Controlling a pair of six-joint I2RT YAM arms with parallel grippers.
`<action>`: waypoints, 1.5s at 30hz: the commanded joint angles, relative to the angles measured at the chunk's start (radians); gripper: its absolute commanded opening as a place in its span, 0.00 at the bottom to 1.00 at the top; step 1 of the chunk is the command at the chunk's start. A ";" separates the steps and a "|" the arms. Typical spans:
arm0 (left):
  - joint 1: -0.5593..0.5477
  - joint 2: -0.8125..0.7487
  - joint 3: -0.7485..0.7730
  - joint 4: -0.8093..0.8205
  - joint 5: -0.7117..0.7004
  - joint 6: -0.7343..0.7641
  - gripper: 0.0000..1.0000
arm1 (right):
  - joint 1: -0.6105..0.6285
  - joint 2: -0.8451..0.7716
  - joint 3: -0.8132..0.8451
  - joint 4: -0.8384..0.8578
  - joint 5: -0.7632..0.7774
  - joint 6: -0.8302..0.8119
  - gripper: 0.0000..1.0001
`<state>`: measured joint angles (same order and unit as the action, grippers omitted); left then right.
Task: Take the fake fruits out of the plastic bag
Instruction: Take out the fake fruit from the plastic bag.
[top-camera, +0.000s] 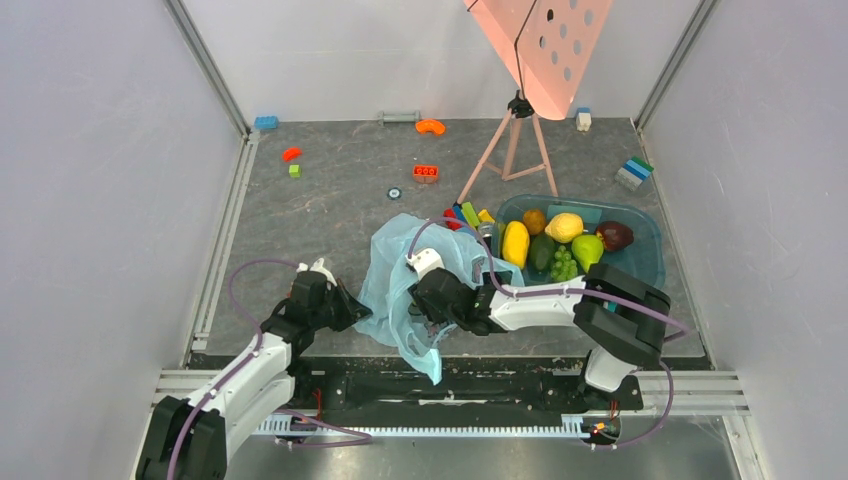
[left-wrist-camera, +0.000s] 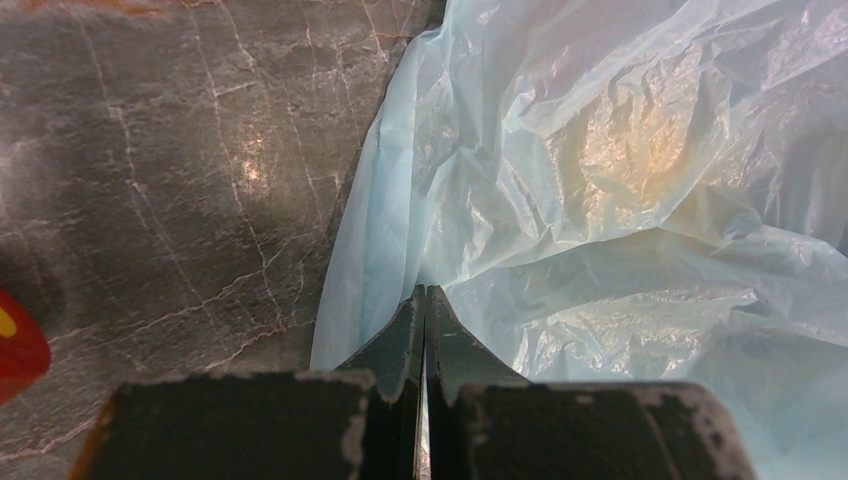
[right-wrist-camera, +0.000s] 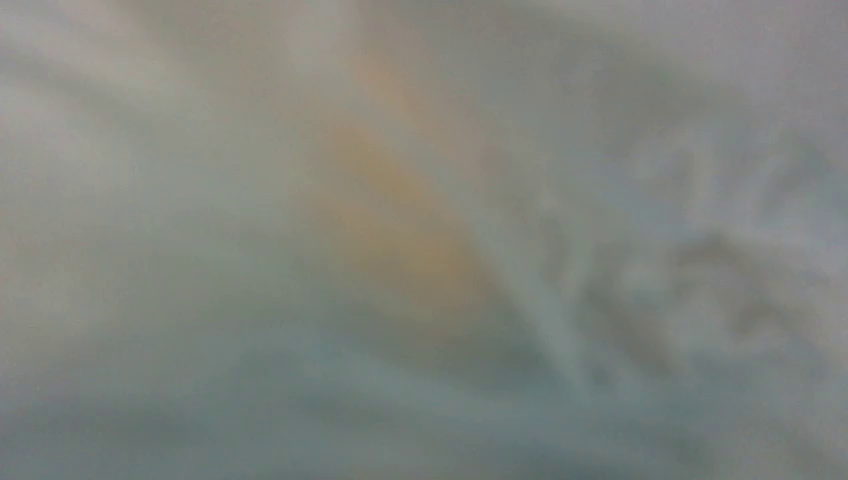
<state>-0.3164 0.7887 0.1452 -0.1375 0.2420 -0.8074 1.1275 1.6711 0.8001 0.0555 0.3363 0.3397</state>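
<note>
The left fingers (left-wrist-camera: 415, 335) are pinched shut on the left edge of the bag (top-camera: 395, 270), which lies crumpled mid-tabletop (top-camera: 330, 190). Hold that edge taut so the mouth gapes. The right fingers are buried inside behind film, so I cannot tell how open they are. An orange tint hints at a fruit within. Lemon (top-camera: 565, 227), pear (top-camera: 587, 250) and plum (top-camera: 614, 235) lie in the tub (top-camera: 645, 235); bricks (top-camera: 465, 213) crowd the gap between.

No legible text, label, number or sign on anything here.
</note>
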 joint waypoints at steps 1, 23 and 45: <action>-0.003 0.009 0.010 -0.005 -0.007 0.004 0.02 | -0.003 -0.066 0.001 0.015 0.002 0.002 0.47; -0.002 0.018 0.023 0.001 -0.007 0.001 0.02 | -0.003 -0.636 -0.191 -0.177 -0.197 0.031 0.40; 0.000 0.032 0.221 -0.072 -0.105 -0.002 0.02 | -0.003 -1.143 -0.220 -0.779 -0.043 0.237 0.37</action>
<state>-0.3164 0.8402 0.2806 -0.1715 0.1970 -0.8070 1.1275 0.5877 0.5381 -0.5312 0.1905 0.4831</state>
